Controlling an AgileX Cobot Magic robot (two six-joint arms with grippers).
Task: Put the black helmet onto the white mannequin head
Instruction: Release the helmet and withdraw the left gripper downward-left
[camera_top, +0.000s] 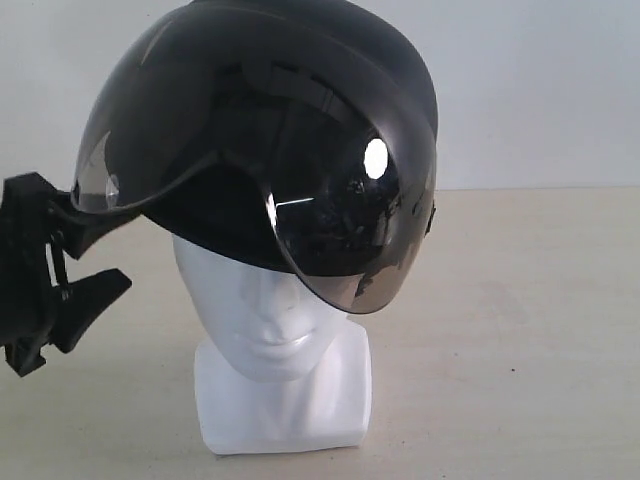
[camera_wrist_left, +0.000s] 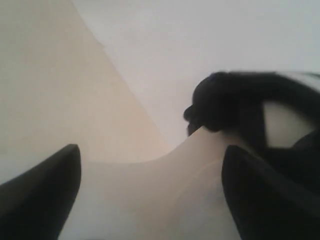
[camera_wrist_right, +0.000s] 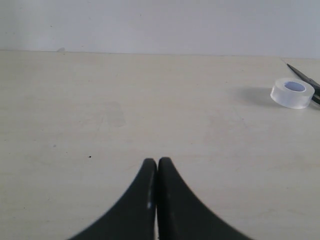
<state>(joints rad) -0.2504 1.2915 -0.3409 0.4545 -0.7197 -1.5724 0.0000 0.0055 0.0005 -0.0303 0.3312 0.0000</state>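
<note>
Already helmet (camera_top: 270, 150) sits on head (camera_top: 275, 320), tilted, visor low over face. Left gripper (camera_top: 115, 248) jaws apart, upper finger seemingly touching rim; withdrawal could snag it and drag helmet off. Right gripper (camera_wrist_right: 157, 172) jaws together.

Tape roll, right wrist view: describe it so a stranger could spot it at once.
On the beige table, look near the far edge by the white wall. The tape roll lies flat beside a thin black object. It alone is clear and ring-shaped.
</note>
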